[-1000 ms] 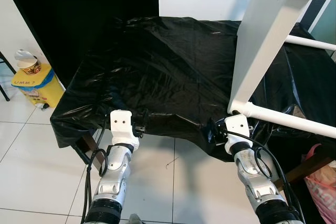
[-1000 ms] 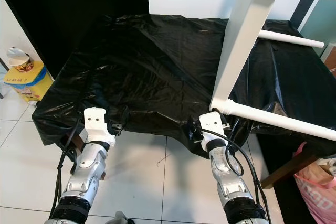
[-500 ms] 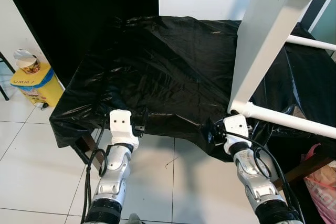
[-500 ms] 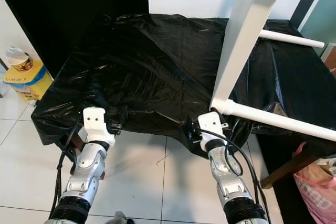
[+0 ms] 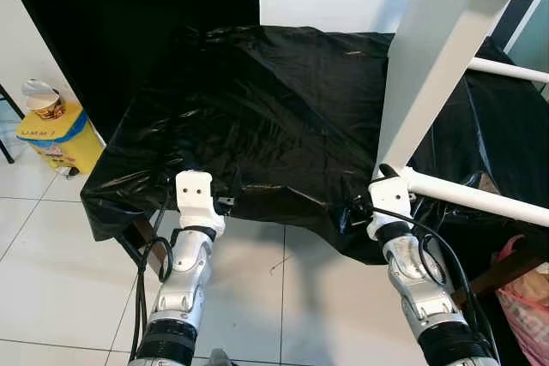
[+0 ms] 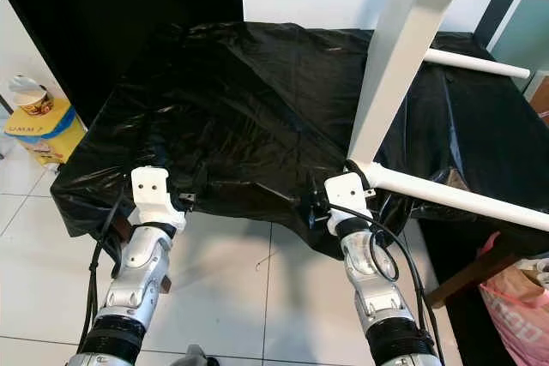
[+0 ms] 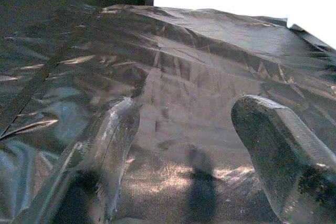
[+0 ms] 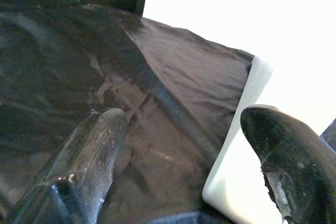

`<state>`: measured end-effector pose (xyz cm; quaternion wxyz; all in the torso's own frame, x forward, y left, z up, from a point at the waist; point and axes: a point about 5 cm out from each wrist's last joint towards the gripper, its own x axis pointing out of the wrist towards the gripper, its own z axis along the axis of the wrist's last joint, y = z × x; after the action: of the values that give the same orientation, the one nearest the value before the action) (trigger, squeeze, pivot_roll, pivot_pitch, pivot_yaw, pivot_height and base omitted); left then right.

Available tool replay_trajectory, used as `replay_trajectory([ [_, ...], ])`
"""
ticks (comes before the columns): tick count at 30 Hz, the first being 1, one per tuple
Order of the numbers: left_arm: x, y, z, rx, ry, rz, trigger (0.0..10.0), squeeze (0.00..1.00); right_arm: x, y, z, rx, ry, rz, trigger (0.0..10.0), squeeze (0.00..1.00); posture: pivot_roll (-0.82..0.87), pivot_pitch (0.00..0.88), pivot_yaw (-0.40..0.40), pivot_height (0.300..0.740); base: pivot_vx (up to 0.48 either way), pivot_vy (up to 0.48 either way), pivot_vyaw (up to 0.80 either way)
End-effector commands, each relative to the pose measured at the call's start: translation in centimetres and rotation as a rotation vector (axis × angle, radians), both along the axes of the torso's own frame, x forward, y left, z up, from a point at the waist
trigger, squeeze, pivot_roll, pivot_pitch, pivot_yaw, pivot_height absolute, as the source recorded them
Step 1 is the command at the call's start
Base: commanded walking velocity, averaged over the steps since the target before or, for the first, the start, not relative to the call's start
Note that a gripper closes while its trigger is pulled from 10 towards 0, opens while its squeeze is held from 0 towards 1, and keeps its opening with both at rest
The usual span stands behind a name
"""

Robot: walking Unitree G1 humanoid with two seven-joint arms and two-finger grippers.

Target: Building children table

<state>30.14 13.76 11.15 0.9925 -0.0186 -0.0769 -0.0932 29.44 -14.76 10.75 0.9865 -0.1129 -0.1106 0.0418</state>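
Observation:
A white table frame stands on a surface draped in black plastic sheet (image 5: 266,100). Its flat white top, stood on edge, rises at the right and meets a round white rail (image 5: 480,199) near the front edge. A second rail (image 5: 508,69) runs further back. My right gripper (image 8: 184,124) is open at that lower joint, and mostly black sheet shows between its fingers, with the white top beyond the right one, untouched. My left gripper (image 7: 184,119) is open over the sheet's front left edge, with only wrinkled plastic between its fingers. Both silver arms reach up from below, the left arm (image 5: 184,272) and the right arm (image 5: 416,280).
A yellow bin (image 5: 53,139) with a paper cup (image 5: 45,102) on it stands at the left on the white tiled floor (image 5: 283,297). A pink bag (image 5: 525,291) lies at the lower right beside a brown wooden leg (image 5: 506,267). A dark door (image 5: 129,15) is behind.
Both arms have risen a little toward the covered surface. My right wrist now sits closer to the joint of the white top and rail.

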Motion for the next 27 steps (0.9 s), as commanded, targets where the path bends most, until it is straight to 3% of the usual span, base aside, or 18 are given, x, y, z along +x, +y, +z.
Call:
replay_trajectory([
  [1,0.2,0.1,0.6,0.005,-0.019,0.0,10.0,0.0,0.2,0.0,0.7,0.018,-0.028,-0.005,10.0,0.0,0.03,0.002,-0.038,0.74,0.0,0.0,0.0],
  [8,0.4,-0.1,1.1,-0.012,-0.034,-0.005,10.0,0.0,0.7,0.2,2.6,0.071,-0.086,-0.002,10.0,0.0,0.03,0.0,-0.04,0.74,0.0,0.0,0.0],
  [13,0.4,-0.4,1.3,-0.015,-0.041,-0.011,10.0,0.0,1.1,0.4,4.4,0.206,-0.116,0.007,10.0,0.0,0.03,0.0,-0.039,0.74,0.0,0.0,0.0],
  [14,0.4,-0.4,1.3,-0.016,-0.04,-0.012,10.0,0.0,1.1,0.8,4.4,0.373,-0.063,0.046,10.0,0.0,0.03,0.0,-0.038,0.74,0.0,0.0,0.0],
  [19,0.4,-0.3,1.3,-0.016,-0.039,-0.013,10.0,0.0,1.1,1.3,4.2,0.693,0.024,0.08,10.0,0.0,0.03,0.0,-0.038,0.74,0.0,0.0,0.0],
  [20,0.4,-0.3,1.3,-0.016,-0.039,-0.013,10.0,0.0,1.1,1.3,4.2,0.693,0.024,0.08,10.0,0.0,0.03,0.0,-0.038,0.74,0.0,0.0,0.0],
  [21,0.4,-0.3,1.3,-0.016,-0.039,-0.012,10.0,0.0,1.2,1.3,4.0,0.765,0.051,0.079,10.0,0.0,0.03,0.0,-0.038,0.74,0.0,0.0,0.0],
  [23,0.4,-0.3,1.3,-0.017,-0.039,-0.012,10.0,0.0,1.2,1.3,3.8,0.812,0.069,0.078,10.0,0.0,0.03,0.0,-0.038,0.74,0.0,0.0,0.0],
  [26,0.4,-0.3,1.3,-0.017,-0.039,-0.012,10.0,0.0,1.2,1.3,3.8,0.812,0.069,0.078,10.0,0.0,0.03,0.0,-0.038,0.74,0.0,0.0,0.0],
  [27,0.4,-0.3,1.3,-0.017,-0.039,-0.01,10.0,0.0,1.2,1.2,3.4,0.866,0.093,0.07,10.0,0.0,0.04,0.0,-0.038,0.74,0.0,0.0,0.0],
])
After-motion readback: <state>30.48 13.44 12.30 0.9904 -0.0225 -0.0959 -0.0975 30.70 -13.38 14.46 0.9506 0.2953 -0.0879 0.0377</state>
